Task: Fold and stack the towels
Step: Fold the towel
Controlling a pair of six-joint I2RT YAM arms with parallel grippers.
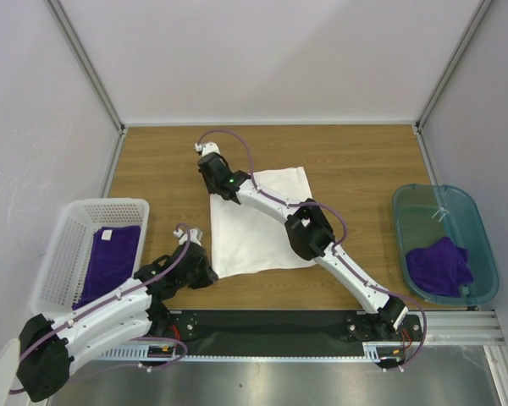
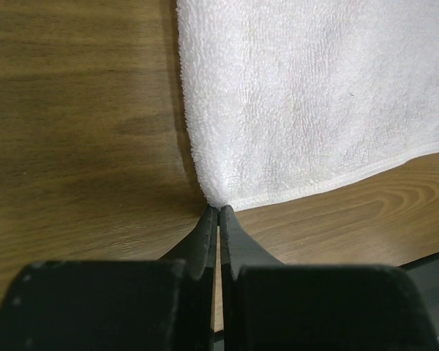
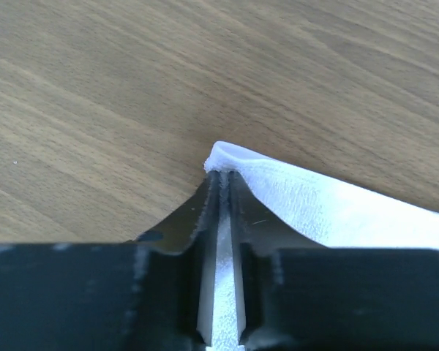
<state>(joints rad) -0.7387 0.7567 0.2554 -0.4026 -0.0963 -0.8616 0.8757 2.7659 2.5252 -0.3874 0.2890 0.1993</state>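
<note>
A large white towel point(image 1: 258, 224) lies spread flat in the middle of the wooden table. My left gripper point(image 1: 208, 272) is shut, its tips pinching the towel's near-left corner point(image 2: 218, 199), which stays low on the table. My right gripper point(image 1: 213, 193) is shut on the far-left corner point(image 3: 227, 157), with white cloth showing between its fingers point(image 3: 208, 219) and the corner lifted slightly. One deep-purple towel point(image 1: 110, 258) lies in the white basket point(image 1: 63, 245). Another purple towel point(image 1: 440, 264) lies crumpled in the teal bin point(image 1: 483, 245).
The basket stands at the table's left edge and the bin at its right edge. Grey walls close in the back and sides. The black rail point(image 1: 271, 326) with the arm bases runs along the near edge.
</note>
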